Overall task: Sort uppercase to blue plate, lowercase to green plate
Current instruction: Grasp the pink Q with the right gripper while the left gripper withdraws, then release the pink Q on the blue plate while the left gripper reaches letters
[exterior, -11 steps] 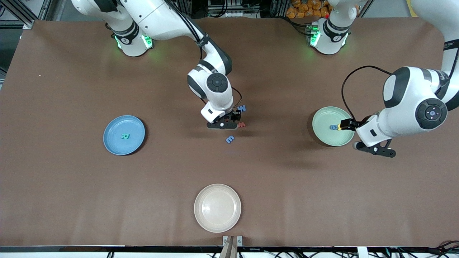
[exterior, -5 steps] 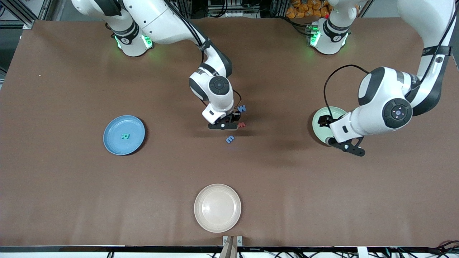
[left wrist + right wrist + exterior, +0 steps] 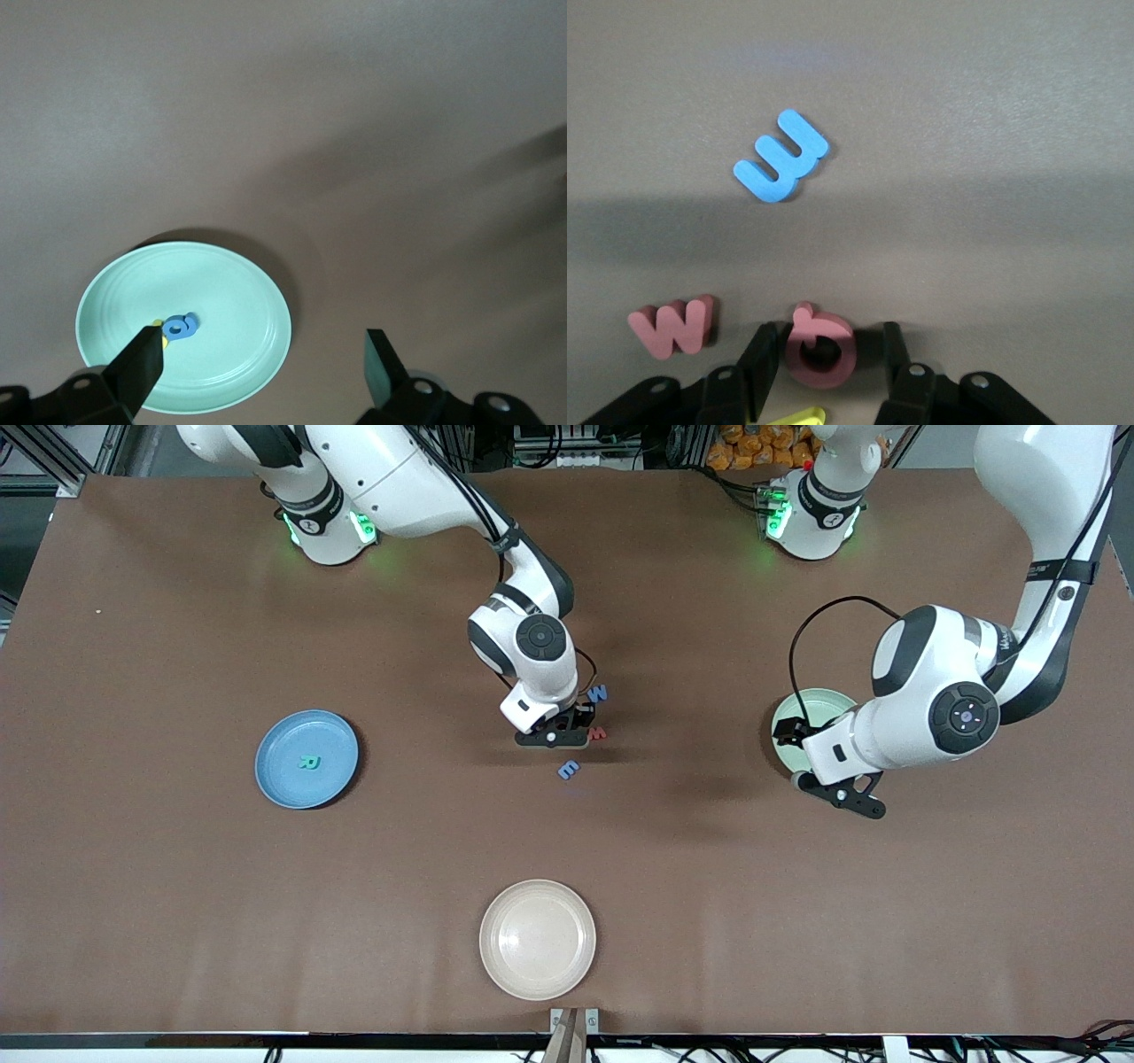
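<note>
**Supervisor:** Report the front view.

**Operator:** I have the right gripper [image 3: 567, 731] low at the letter cluster mid-table, between the blue w [image 3: 599, 693] and the blue E [image 3: 569, 769], with the red w [image 3: 599, 733] just beside it. The left gripper [image 3: 802, 755] hangs over the green plate [image 3: 819, 707], at its edge toward the middle of the table. The blue plate [image 3: 306, 758] sits toward the right arm's end and holds the green R [image 3: 308, 762]. A cream plate [image 3: 537, 939] lies nearest the camera, with no letter on it.

**Supervisor:** Left wrist view?

**Operator:** The left fingers [image 3: 135, 370] are spread wide and grip nothing. The rounded blue letter [image 3: 182, 327] rests in the green plate, with a sliver of a yellow letter [image 3: 158, 323] touching it. I judge those lowercase pieces as delivered; this arm is moving toward mid-table.

**Supervisor:** Right wrist view?

**Operator:** The right fingers [image 3: 760, 361] stand narrow, one on each side of the red Q [image 3: 820, 349], touching or nearly touching it. It sits on the table, so I judge the pinch still closing, ahead of a lift. A yellow piece [image 3: 799, 416] shows under the gripper; I cannot identify it. As a capital, the Q belongs on the blue plate.
</note>
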You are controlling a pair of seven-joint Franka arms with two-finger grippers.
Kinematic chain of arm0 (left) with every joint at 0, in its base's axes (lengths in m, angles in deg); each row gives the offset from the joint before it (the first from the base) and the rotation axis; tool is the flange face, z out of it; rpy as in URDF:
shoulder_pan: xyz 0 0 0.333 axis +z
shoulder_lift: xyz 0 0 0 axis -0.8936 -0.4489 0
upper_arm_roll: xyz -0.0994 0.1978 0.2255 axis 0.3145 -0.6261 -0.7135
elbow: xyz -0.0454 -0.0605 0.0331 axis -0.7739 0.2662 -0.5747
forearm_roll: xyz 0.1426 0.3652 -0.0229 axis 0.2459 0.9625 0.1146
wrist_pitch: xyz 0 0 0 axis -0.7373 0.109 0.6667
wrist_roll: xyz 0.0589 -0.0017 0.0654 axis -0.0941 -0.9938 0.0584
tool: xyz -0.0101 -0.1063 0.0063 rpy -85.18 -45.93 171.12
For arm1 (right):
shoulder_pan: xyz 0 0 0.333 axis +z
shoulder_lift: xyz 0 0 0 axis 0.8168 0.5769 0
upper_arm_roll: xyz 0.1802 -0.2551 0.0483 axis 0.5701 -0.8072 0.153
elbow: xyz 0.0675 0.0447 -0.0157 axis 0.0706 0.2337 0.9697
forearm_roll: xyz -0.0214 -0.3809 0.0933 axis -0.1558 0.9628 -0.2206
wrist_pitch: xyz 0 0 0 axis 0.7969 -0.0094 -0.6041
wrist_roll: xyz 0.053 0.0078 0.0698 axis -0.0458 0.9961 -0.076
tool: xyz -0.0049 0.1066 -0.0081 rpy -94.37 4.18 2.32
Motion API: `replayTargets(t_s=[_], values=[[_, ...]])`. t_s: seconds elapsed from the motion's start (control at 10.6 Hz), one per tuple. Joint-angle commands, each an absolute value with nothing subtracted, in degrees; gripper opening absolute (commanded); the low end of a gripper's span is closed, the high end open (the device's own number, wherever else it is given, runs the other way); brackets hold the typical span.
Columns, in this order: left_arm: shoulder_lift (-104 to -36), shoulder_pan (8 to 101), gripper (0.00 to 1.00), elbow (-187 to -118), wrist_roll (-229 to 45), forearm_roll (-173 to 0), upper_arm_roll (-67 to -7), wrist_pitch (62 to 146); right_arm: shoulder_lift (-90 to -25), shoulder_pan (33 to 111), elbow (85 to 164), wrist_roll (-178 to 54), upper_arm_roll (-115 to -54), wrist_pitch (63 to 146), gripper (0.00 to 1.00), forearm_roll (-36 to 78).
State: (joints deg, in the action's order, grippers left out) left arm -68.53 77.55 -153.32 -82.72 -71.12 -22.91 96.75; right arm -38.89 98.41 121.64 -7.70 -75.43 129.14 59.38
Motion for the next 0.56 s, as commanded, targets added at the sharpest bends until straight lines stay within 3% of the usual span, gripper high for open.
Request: replayTargets(t_s=[0.0,0.09,0.19,0.28,0.47], values=[[-69.70,75.20,1.00,-152.91,-81.84,-71.62,-22.76,98.45,-37.26,98.62,120.62,-6.28,-75.39,130.20,0.49,60.69],[-70.23,74.76,1.00,-153.26,-81.66,-70.66,-21.89,100.20,-37.34,98.62,120.62,-6.45,-75.39,130.12,0.32,61.30],[-70.84,74.49,1.00,-153.26,-81.05,-69.34,-20.75,101.26,-37.52,98.54,120.62,-6.46,-75.39,129.68,0.06,62.09],[-71.72,74.49,1.00,-153.26,-81.04,-67.76,-19.79,101.97,-37.78,98.45,120.62,-6.54,-75.39,129.24,0.00,62.18],[-72.52,74.31,1.00,-153.35,-81.04,-66.60,-19.51,102.58,-39.53,97.84,120.70,-6.81,-75.30,128.37,0.00,62.01]])
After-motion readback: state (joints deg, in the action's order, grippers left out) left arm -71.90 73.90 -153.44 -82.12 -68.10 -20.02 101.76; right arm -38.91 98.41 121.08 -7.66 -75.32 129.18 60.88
